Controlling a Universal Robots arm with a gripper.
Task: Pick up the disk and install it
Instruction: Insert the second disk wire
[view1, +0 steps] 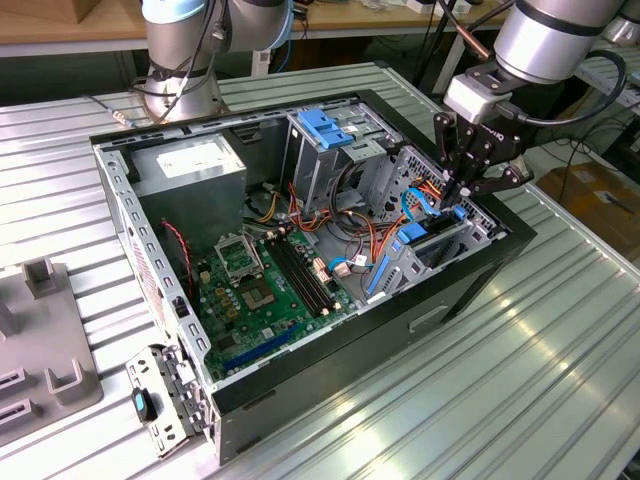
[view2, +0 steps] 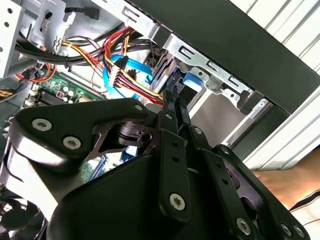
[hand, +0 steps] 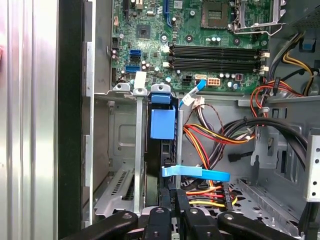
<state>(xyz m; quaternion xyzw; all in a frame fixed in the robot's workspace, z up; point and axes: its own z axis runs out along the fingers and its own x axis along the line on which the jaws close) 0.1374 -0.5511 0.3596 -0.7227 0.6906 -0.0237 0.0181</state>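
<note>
The disk (view1: 425, 243) stands inside the computer case (view1: 470, 290), beneath the hand (view1: 461, 192).

A silver-grey arm (view1: 545, 35) with a white wrist block was seen; the black gripper (view1: 462, 185) was built of screw-fastened linkage bars.

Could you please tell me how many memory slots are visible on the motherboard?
4, side by side on the motherboard: one pair nearer the processor socket, the other pair just beyond. None seems hidden.
</note>
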